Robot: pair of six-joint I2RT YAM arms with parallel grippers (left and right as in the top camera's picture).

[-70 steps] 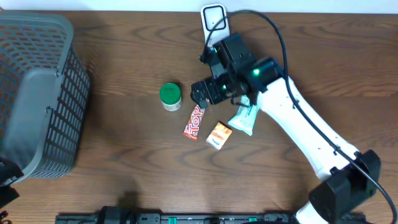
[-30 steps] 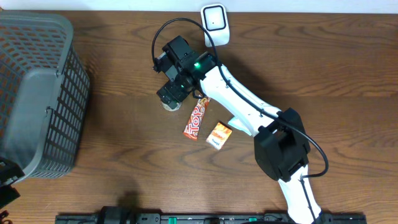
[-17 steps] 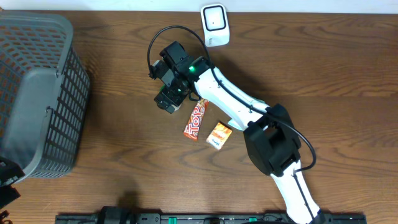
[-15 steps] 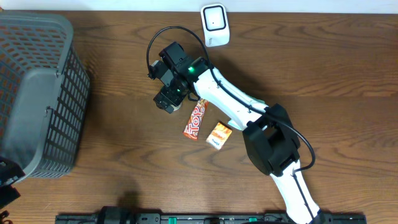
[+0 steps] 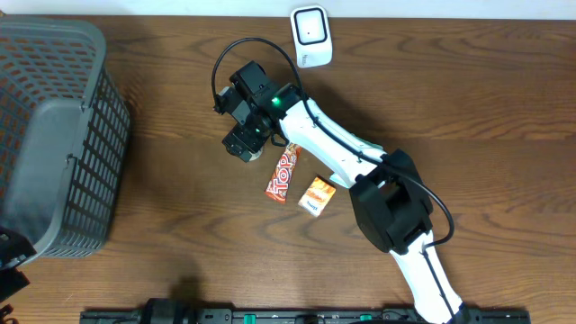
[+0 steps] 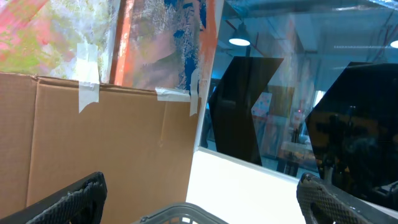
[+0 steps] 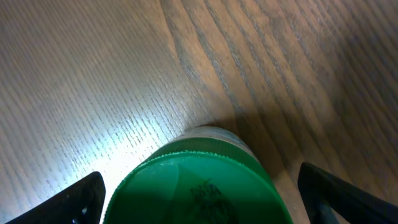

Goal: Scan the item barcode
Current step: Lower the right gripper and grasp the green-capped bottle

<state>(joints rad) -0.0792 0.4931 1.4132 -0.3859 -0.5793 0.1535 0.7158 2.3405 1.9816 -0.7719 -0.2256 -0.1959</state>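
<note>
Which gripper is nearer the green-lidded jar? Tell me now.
Right. The right gripper hangs directly over the green-lidded jar, fingers on either side. The left gripper sits far off by the basket, facing away.

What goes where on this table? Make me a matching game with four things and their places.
Things:
1 basket
2 scanner
3 green-lidded jar
4 orange packet

Places:
A beside the red bar
B at the far edge of the table
C at the table's left end
D between the right jaws, which stand open

Pairs: 1-C, 2-B, 3-D, 4-A
</note>
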